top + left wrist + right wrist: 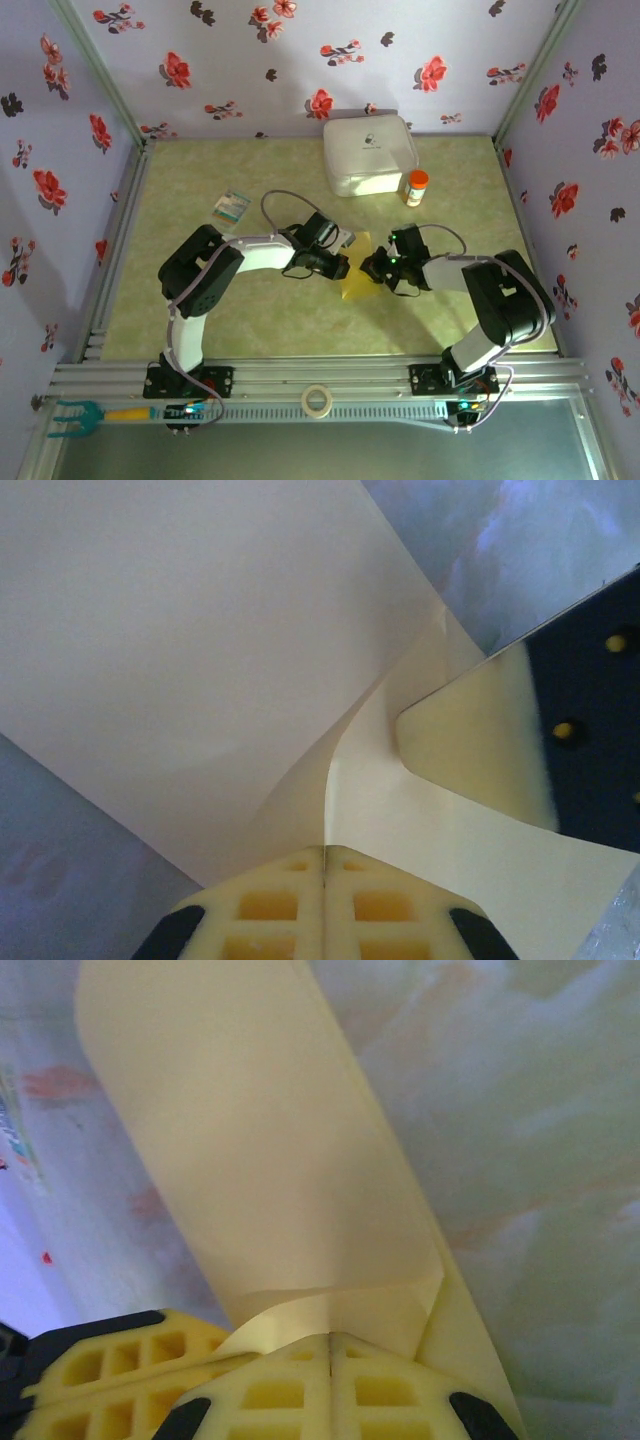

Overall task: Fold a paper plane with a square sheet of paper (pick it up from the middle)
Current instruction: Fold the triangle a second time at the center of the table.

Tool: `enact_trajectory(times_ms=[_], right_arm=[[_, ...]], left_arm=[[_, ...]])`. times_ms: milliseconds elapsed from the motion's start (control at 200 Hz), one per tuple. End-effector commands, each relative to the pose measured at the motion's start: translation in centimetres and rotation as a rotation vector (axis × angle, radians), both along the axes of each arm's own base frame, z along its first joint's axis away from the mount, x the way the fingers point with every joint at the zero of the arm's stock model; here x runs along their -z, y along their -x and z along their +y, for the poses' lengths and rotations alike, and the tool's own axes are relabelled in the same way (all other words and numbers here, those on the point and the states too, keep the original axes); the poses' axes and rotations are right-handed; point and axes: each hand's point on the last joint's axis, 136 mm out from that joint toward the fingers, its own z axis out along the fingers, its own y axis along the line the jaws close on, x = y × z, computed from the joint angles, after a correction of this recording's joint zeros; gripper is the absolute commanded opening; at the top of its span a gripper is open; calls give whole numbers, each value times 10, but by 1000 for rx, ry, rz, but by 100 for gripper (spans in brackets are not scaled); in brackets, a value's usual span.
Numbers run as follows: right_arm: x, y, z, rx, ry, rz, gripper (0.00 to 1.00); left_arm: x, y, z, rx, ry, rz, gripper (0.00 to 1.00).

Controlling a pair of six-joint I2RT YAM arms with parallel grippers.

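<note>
The square sheet of paper (355, 268), plain yellow, hangs bent and partly folded between my two grippers over the middle of the table. My left gripper (343, 263) is shut on its left side. In the left wrist view the paper (200, 660) rises from the closed jaws of the left gripper (323, 852) in a curved fold. My right gripper (373, 268) is shut on the right side. In the right wrist view a folded flap of paper (270, 1160) stands above the shut right gripper (330, 1338), with the left gripper's yellow fingers (110, 1370) close beside it.
A white rounded box (368, 152) sits at the back, with an orange-capped bottle (416, 187) beside it. A small teal-and-white card (232, 207) lies at the back left. A tape roll (318, 401) and a teal-headed tool (70, 415) rest on the front rail.
</note>
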Motion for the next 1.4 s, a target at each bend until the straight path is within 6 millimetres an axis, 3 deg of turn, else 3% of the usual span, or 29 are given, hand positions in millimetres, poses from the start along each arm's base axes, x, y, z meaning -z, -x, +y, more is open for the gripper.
enact_trajectory(times_ms=[0, 275, 390, 625, 975, 1065, 1165, 1270, 1400], right_arm=[[16, 9, -8, -8, 56, 33, 0], [27, 19, -15, 11, 68, 51, 0], [27, 18, -16, 20, 75, 50, 0], [28, 19, -18, 26, 82, 52, 0], [29, 18, -20, 48, 81, 52, 0], [28, 17, -20, 51, 78, 51, 0], [27, 16, -19, 57, 70, 47, 0], [28, 16, -20, 65, 75, 51, 0], [28, 15, -20, 71, 74, 49, 0]], left_arm=[[30, 13, 20, 5, -107, 78, 4], [25, 11, 18, -1, -100, 75, 5], [16, 9, 16, -8, -84, 65, 11], [-14, 2, 10, -34, -33, 34, 32], [-50, -2, 17, -106, 8, 1, 43], [-57, 0, 17, -118, 24, 16, 40], [-63, 8, 9, -95, 69, 69, 26], [-62, 21, -3, -52, 120, 158, 12], [-56, 34, -16, 4, 155, 237, 4]])
